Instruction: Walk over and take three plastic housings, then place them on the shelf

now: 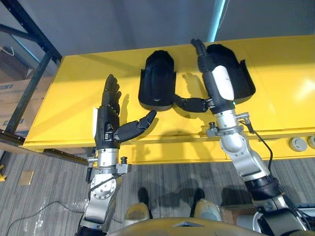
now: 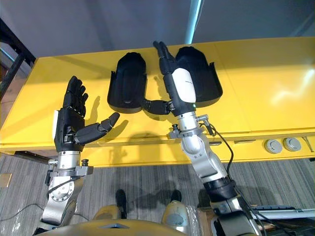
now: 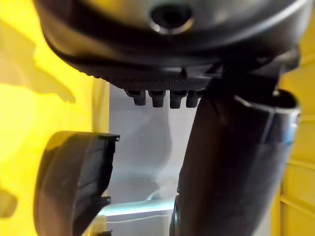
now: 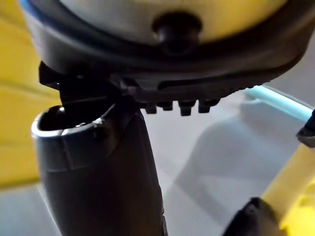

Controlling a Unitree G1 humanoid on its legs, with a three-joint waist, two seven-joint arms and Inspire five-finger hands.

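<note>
Two black plastic housings lie hollow side up on the yellow tabletop (image 1: pixel 285 88). The left housing (image 1: pixel 157 81) is at about 12 o'clock in the head view and the right housing (image 1: pixel 241 73) at about 1 o'clock, a gap apart. The right hand (image 1: pixel 219 81) reaches into that gap, fingers straight toward 12 o'clock and holding nothing. Its thumb is spread toward 9 o'clock, close by the left housing's near corner, though I cannot tell whether it touches. The left hand (image 1: pixel 109 118) hovers flat and empty, with the left housing at its 2 o'clock.

The step looks like the first grasp. Each hand should probably slide to a thin side wall and pinch it between thumb and fingers, since the rounded shell looks slippery.
</note>
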